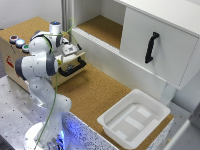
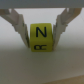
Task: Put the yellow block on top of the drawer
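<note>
Yellow block (image 2: 40,38) sits clamped between gripper (image 2: 41,36) fingers (image 2: 20,30), one pad on each side face, as I read wrist view. Block faces bear black letters: "N" on upper face, "CC"-like mark below, blurred. In exterior view gripper (image 1: 71,50) hangs over wooden drawer (image 1: 70,64) box, near black curved handle (image 1: 74,66); block itself I can just make out there. Open cork surface (image 1: 95,90) lies between box and white tray (image 1: 134,119). Coloured buttons (image 1: 19,42) on box top.
</note>
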{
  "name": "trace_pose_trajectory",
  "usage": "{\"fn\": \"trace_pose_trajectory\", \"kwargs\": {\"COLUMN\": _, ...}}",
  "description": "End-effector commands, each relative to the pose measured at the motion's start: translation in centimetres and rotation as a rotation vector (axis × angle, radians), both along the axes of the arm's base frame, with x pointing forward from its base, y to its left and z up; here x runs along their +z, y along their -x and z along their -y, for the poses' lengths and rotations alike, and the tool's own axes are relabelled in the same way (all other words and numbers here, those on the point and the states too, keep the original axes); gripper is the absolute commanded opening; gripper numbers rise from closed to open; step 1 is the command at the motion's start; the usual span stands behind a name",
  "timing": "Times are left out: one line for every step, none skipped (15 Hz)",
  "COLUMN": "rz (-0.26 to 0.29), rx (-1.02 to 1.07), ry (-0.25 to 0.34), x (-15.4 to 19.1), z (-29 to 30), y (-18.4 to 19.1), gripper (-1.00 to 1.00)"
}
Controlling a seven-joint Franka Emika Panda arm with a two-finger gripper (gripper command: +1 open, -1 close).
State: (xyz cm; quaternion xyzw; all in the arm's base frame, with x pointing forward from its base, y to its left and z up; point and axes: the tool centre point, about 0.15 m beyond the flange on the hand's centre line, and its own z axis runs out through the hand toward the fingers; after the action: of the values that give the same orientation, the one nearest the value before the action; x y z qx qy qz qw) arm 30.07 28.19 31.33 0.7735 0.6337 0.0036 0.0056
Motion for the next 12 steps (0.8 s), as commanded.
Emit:
{"fn": "trace_pose_trajectory", "kwargs": {"rz": 0.068, "rx": -0.008, "ry": 0.029, "x": 1.8, "z": 0.6, "y": 0.4, "gripper": -1.00}}
{"fn": "trace_pose_trajectory", "kwargs": {"rz": 0.075, "rx": 0.013, "ry": 0.062, "x": 3.6, "z": 0.0, "y": -0.2, "gripper": -1.00}}
{"fn": "trace_pose_trajectory", "kwargs": {"rz": 0.106, "rx": 0.051, "ry": 0.091, "x": 5.7, "z": -0.9, "y": -0.8, "gripper": -1.00}}
{"fn": "trace_pose_trajectory", "kwargs": {"rz": 0.144, "rx": 0.085, "ry": 0.109, "x": 8.1, "z": -1.8, "y": -1.3, "gripper": -1.00}}
{"fn": "trace_pose_trajectory", "kwargs": {"rz": 0.180, "rx": 0.119, "ry": 0.124, "x": 10.6, "z": -3.0, "y": -2.0, "gripper": -1.00}}
{"fn": "trace_pose_trajectory", "kwargs": {"rz": 0.197, "rx": 0.139, "ry": 0.128, "x": 12.3, "z": -3.8, "y": -2.6, "gripper": -1.00}}
{"fn": "trace_pose_trajectory", "kwargs": {"rz": 0.214, "rx": 0.153, "ry": 0.124, "x": 13.4, "z": -4.5, "y": -3.1, "gripper": -1.00}}
{"fn": "trace_pose_trajectory", "kwargs": {"rz": 0.218, "rx": 0.169, "ry": 0.118, "x": 14.3, "z": -5.3, "y": -3.7, "gripper": -1.00}}
{"fn": "trace_pose_trajectory", "kwargs": {"rz": 0.221, "rx": 0.197, "ry": 0.102, "x": 15.4, "z": -6.4, "y": -4.6, "gripper": -1.00}}
{"fn": "trace_pose_trajectory", "kwargs": {"rz": 0.226, "rx": 0.231, "ry": 0.096, "x": 16.1, "z": -7.6, "y": -5.4, "gripper": -1.00}}
{"fn": "trace_pose_trajectory", "kwargs": {"rz": 0.229, "rx": 0.266, "ry": 0.102, "x": 16.7, "z": -8.8, "y": -6.3, "gripper": -1.00}}
{"fn": "trace_pose_trajectory", "kwargs": {"rz": 0.240, "rx": 0.307, "ry": 0.113, "x": 17.3, "z": -10.2, "y": -7.2, "gripper": -1.00}}
